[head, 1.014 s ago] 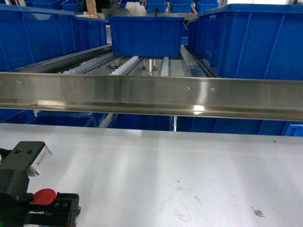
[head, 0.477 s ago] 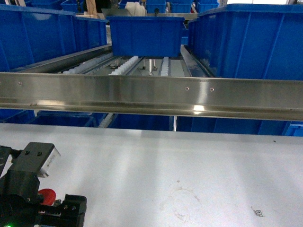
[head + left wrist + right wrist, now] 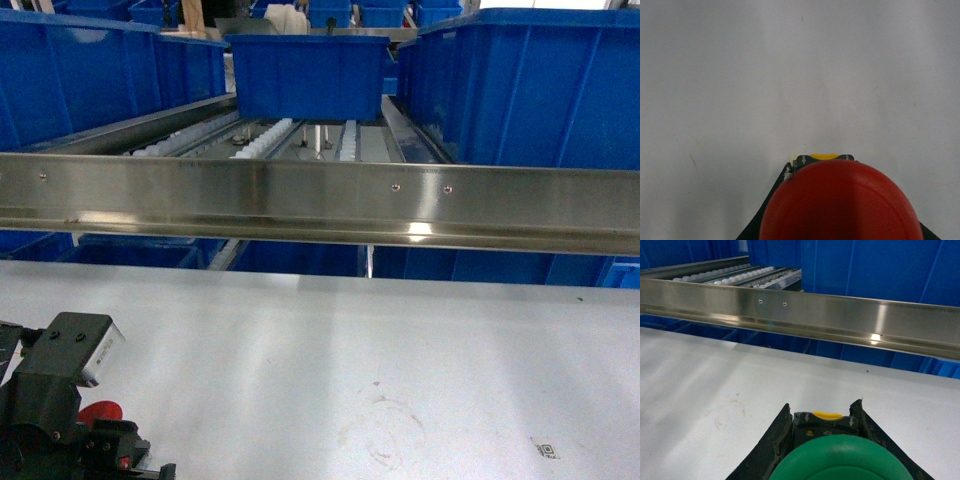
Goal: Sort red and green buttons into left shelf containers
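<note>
Left gripper (image 3: 100,440) clamps the red button (image 3: 840,202) low over the white table (image 3: 400,350); bare surface ahead. Right gripper (image 3: 822,440) grips the green button (image 3: 840,460); steel rail (image 3: 840,315) and blue bins (image 3: 530,90) beyond.

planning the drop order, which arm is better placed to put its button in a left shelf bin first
Left, probably. The left gripper already holds the red button at the left of the table, below the left shelf bins. The right jaws hold the green button, but that arm is outside the head view.
</note>
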